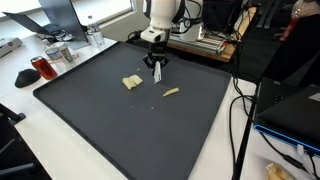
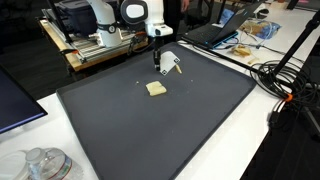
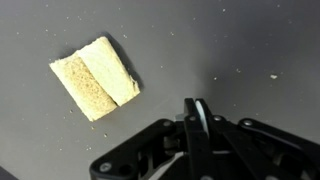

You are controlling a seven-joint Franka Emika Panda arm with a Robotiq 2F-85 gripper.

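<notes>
Where a dark grey, rubbery mat (image 1: 100,130) covers the bench, a small, tan, two-toned rectangular piece of bread (image 3: 95,77) is seen lying flat near the mat's middle, just beside the jaws, which are closed on something thin. It is judged light, soft and crumbly, best pinched gently across its narrow width.

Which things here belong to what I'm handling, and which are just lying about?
In hand: gripper, shut, over the dark mat; tan block nearest it; pale strip close by.
Lying about: plastic bottles, cables, both off the mat.
</notes>
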